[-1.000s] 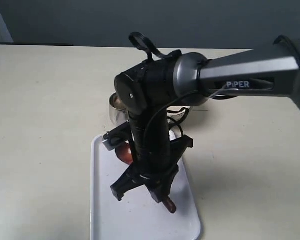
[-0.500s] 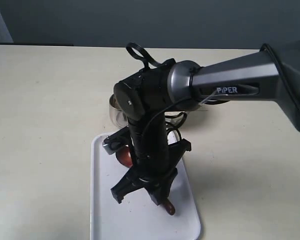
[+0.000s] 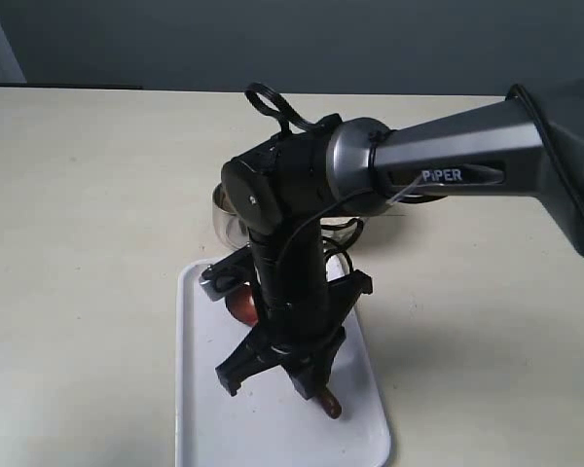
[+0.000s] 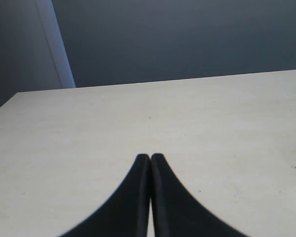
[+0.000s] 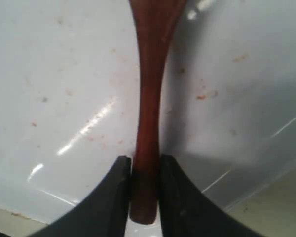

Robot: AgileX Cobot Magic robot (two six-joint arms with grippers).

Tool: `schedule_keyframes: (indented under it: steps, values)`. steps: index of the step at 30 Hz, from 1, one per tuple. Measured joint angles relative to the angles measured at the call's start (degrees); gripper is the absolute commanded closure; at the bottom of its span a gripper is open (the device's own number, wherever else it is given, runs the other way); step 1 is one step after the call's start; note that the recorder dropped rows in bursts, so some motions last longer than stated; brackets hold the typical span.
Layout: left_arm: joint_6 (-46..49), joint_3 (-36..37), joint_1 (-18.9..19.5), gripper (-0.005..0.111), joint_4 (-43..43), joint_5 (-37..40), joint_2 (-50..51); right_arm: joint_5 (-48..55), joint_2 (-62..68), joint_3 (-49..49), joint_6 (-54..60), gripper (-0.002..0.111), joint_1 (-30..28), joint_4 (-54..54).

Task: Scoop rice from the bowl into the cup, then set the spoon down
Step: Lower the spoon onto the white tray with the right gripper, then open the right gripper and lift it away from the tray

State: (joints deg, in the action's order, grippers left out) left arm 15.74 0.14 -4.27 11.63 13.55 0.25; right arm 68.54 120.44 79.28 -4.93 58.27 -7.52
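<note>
- The pale beige surface is bare on its left side, with a dark wall behind it.
- The left tool hovers over this bare part, jaws pressed together and holding nothing.
- A steel vessel stands just behind the white tray. The arm hides most of it, so I cannot tell if it is the bowl or the cup. No rice is visible.
- The spoon is low over the tray; I cannot tell whether it rests on it.
- The right tool is clamped on the handle, very near its end.
- With a grip so far from the head, the spoon may turn or sag between the jaws, and grains may spill.
- The slim handle may also slip out.
</note>
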Motion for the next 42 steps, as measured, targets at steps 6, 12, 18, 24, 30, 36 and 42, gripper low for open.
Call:
schedule_keyframes:
  steps: [6, 12, 18, 24, 30, 36, 42]
  values:
    - [0.0, 0.0, 0.0, 0.106, 0.0, 0.0, 0.0, 0.0, 0.0, 0.0, 0.0, 0.068, 0.0, 0.1]
    - [0.0, 0.0, 0.0, 0.106, 0.0, 0.0, 0.0, -0.09, 0.0, 0.0, 0.0, 0.068, 0.0, 0.98]
    - [0.0, 0.0, 0.0, 0.106, 0.0, 0.0, 0.0, -0.38, -1.33, 0.0, 0.0, 0.069, 0.0, 2.58]
    - [0.0, 0.0, 0.0, 0.106, 0.0, 0.0, 0.0, -0.38, -3.13, 0.0, 0.0, 0.069, 0.0, 2.9]
    - [0.0, 0.0, 0.0, 0.106, 0.0, 0.0, 0.0, -4.31, -8.05, -0.09, 0.0, 0.082, 0.0, 6.08]
    - [0.0, 0.0, 0.0, 0.106, 0.0, 0.0, 0.0, -10.39, -19.75, -0.09, -2.38, 0.108, 0.0, 12.58]
    - [0.0, 0.0, 0.0, 0.106, 0.0, 0.0, 0.0, -16.91, -33.24, -0.09, -11.08, 0.108, 0.0, 25.4]
